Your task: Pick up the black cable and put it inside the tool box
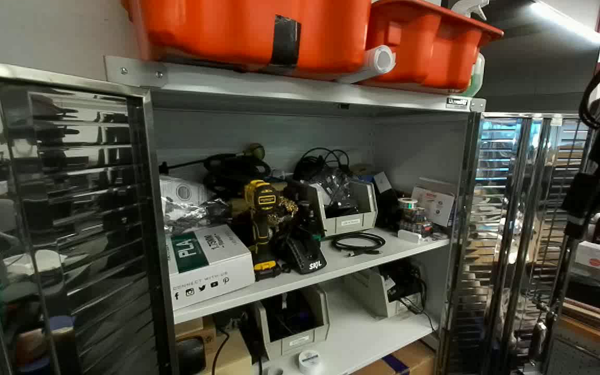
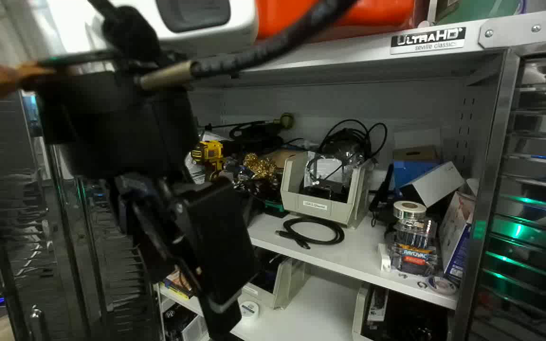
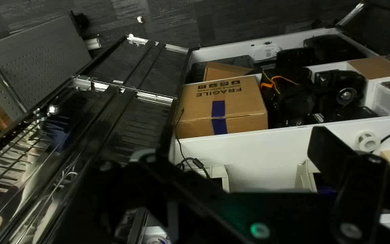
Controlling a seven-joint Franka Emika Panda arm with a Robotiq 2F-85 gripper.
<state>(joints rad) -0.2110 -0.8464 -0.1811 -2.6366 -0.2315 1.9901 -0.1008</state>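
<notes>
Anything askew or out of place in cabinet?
Yes. In an exterior view, a white oblong box sits tilted; the loosely looped black cable lies outside the beige plastic bin. In the wrist view, a thin black cord hangs over the edge of a white shelf, possibly a snag risk.

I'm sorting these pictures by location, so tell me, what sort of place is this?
Probably a workshop or lab storage area, though I can't tell which. An open metal cabinet holds a yellow-and-black power drill and a white box marked PLA, plausibly 3D-printing filament.
</notes>
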